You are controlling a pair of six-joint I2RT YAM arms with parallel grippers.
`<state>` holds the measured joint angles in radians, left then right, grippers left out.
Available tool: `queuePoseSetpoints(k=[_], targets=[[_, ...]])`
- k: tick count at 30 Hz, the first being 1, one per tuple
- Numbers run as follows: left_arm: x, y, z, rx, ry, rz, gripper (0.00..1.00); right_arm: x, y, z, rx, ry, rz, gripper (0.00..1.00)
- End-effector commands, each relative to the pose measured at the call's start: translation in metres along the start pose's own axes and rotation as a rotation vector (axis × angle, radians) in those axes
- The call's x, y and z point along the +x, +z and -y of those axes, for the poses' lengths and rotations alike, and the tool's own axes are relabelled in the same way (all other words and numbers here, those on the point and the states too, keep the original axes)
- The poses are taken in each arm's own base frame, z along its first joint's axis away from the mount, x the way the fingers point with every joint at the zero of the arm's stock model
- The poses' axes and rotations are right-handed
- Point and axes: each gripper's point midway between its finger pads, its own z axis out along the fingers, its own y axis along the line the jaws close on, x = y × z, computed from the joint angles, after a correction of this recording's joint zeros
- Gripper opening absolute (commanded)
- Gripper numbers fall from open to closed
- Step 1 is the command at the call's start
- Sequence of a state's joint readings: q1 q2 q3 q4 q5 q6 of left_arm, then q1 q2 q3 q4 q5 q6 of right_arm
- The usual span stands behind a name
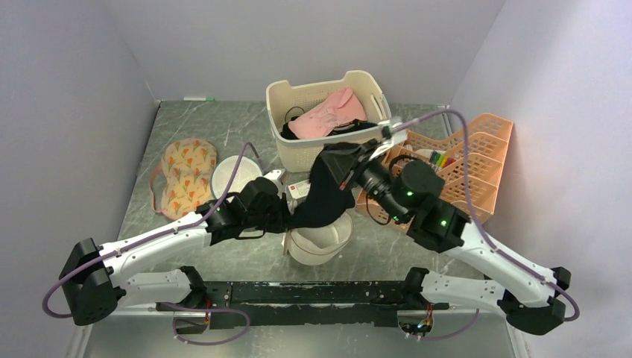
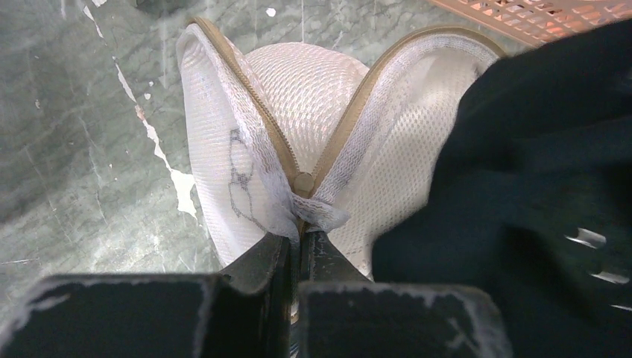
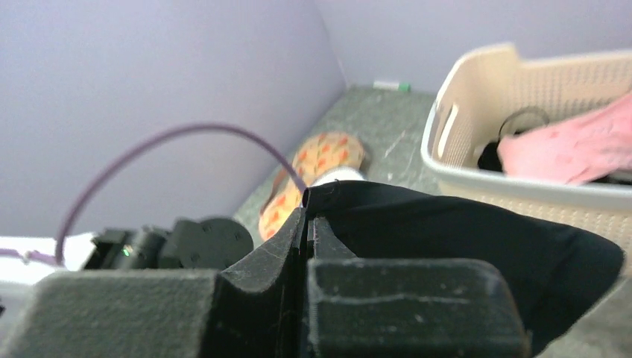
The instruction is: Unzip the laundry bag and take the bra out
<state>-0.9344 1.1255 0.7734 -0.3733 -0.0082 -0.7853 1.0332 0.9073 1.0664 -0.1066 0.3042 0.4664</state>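
We see 2 clenched claws: left gripper (image 2: 300,240) pinches the laundry bag (image 2: 313,89) at its open zipper (image 2: 257,104), just in front of the cream basket (image 1: 298,153); right gripper (image 3: 308,218) grips the black bra (image 3: 462,246), hanging over the bag's mouth.

Both arms (image 1: 160,245) white-shelled with black joints (image 1: 89,287), purple cables (image 3: 201,127) — apparently green status lights (image 1: 443,222).

The laundry bag (image 1: 322,240) sits on the bench (image 1: 223,127) in front; the bra (image 1: 324,198) hangs over it, a basket (image 1: 313,153) behind, a rack (image 1: 481,175) to the right.
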Motion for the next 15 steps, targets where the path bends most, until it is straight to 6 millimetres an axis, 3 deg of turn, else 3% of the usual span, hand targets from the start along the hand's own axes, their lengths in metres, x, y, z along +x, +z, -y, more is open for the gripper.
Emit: queuePoseSetpoints(k=[1,6,10,13,15], targets=[[-0.004,0.000,0.005,0.015,0.031,0.015,0.07,-0.061,-0.013,0.006,0.076,-0.093,0.130,0.00],[-0.001,0.004,0.003,0.016,0.013,0.023,0.07,-0.110,-0.004,0.018,0.246,-0.153,0.218,0.00],[-0.006,0.006,0.004,0.006,0.008,0.030,0.07,-0.150,0.011,0.010,0.260,-0.235,0.363,0.00],[-0.010,0.004,0.008,0.008,0.017,0.032,0.07,-0.157,0.045,0.016,0.284,-0.331,0.406,0.00],[-0.014,0.001,0.009,0.002,0.018,0.045,0.07,-0.167,0.070,0.045,0.326,-0.336,0.416,0.00]])
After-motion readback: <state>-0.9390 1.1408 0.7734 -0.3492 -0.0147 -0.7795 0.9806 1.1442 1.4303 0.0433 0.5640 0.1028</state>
